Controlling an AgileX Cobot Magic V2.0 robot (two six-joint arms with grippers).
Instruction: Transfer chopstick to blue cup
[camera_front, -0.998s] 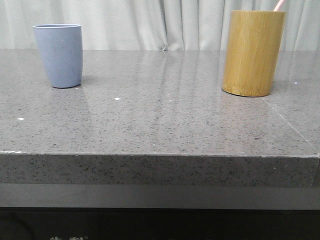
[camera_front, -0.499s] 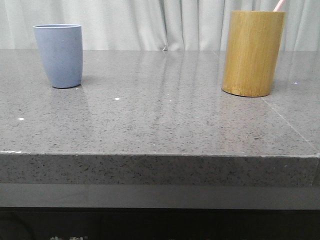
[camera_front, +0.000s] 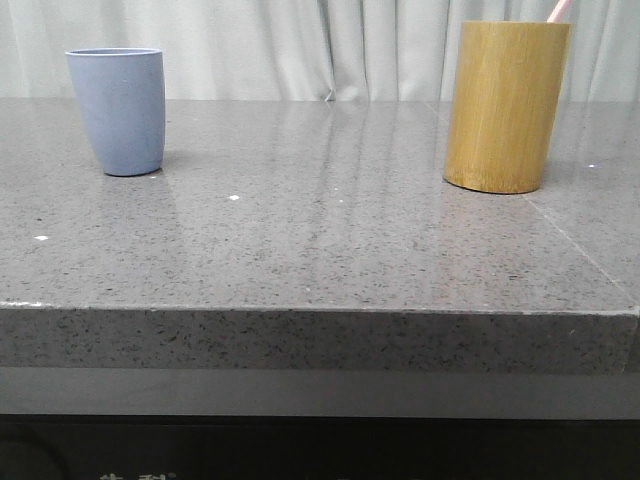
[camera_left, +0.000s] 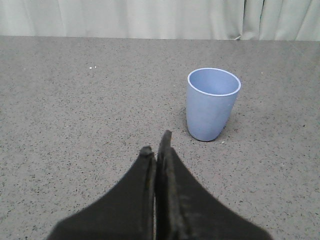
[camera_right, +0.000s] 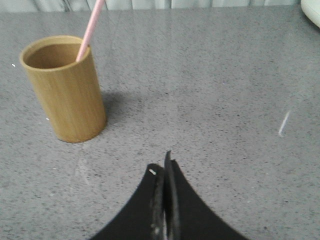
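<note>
The light-blue cup (camera_front: 117, 110) stands upright and empty at the far left of the grey table; it also shows in the left wrist view (camera_left: 211, 104). A pale pink chopstick (camera_right: 90, 29) leans inside the tall bamboo cylinder (camera_right: 65, 89), which stands at the far right in the front view (camera_front: 505, 105); only the stick's tip (camera_front: 559, 10) shows there. My left gripper (camera_left: 156, 148) is shut and empty, short of the cup. My right gripper (camera_right: 163, 167) is shut and empty, apart from the bamboo cylinder. Neither gripper shows in the front view.
The speckled grey stone table (camera_front: 320, 220) has its front edge (camera_front: 320, 308) near the camera. A pale curtain (camera_front: 300, 40) hangs behind it. A white rounded object (camera_right: 312, 11) shows at the corner of the right wrist view.
</note>
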